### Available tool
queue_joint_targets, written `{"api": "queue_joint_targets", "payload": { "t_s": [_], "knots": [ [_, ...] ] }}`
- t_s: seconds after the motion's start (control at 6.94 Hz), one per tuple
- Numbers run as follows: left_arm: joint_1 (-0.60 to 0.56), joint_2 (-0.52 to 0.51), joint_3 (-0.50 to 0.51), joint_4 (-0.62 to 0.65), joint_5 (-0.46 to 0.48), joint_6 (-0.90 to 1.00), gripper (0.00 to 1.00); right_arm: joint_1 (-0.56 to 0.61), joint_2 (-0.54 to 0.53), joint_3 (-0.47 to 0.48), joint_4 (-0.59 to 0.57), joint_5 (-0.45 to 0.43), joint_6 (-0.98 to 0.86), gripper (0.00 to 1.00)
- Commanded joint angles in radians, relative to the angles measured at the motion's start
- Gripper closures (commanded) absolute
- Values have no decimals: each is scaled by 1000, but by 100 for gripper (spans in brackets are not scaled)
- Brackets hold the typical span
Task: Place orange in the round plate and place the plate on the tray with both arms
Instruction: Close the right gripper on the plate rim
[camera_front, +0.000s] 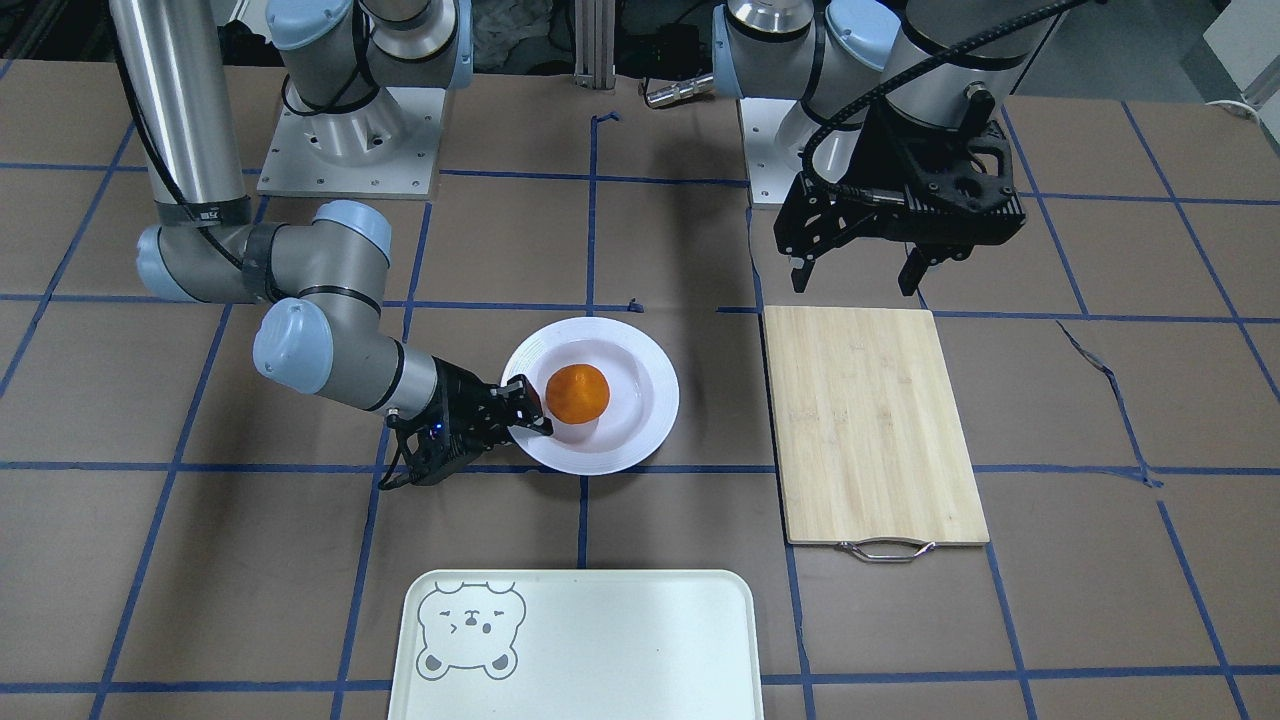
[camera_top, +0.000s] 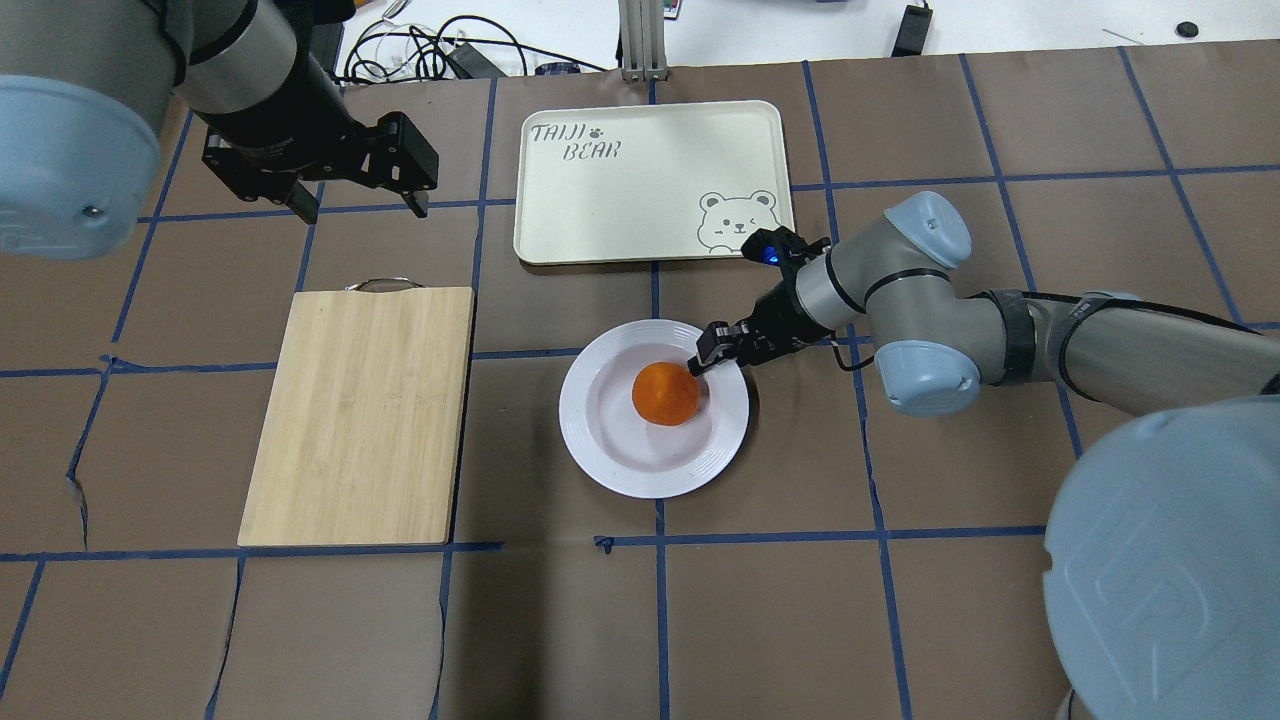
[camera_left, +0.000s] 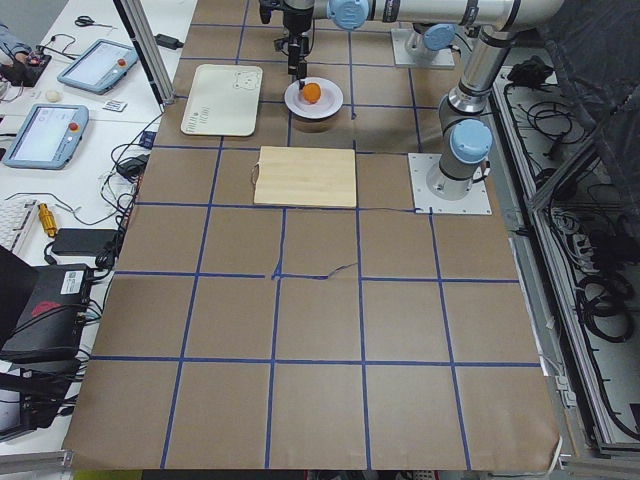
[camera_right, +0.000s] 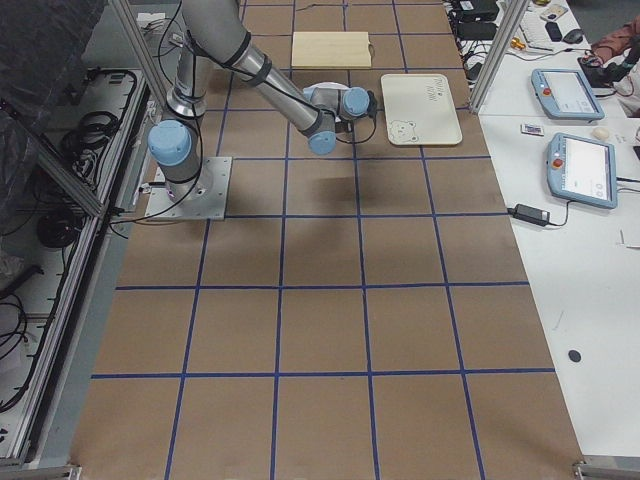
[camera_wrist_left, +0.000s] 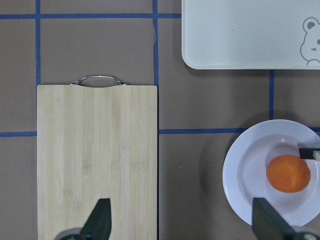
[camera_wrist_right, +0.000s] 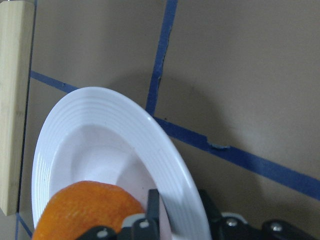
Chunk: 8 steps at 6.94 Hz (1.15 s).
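Note:
The orange lies in the sunken centre of the round plate, which rests on the brown table. My right gripper is low at the plate's edge and closing on its rim, one finger inside the plate beside the orange and the other outside the plate. The tray lies bare just beyond the plate. High over the table past the cutting board, my left gripper hangs open and holds nothing.
A bamboo cutting board with a metal handle lies to the plate's left in the overhead view. The arm bases stand at the robot's edge. A side bench beyond the tray holds tablets and cables.

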Motion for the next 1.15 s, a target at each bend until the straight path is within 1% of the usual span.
{"api": "queue_joint_targets", "payload": {
  "t_s": [0.0,0.43,0.58,1.01],
  "knots": [
    [0,0,1,1,3,1,0,-1,9,-2,7,-1,13,100],
    [0,0,1,1,3,1,0,-4,-3,-8,10,11,16,100],
    [0,0,1,1,3,1,0,-10,-13,-11,7,87,30,100],
    [0,0,1,1,3,1,0,-34,-86,-14,1,98,18,100]
  ]
}}
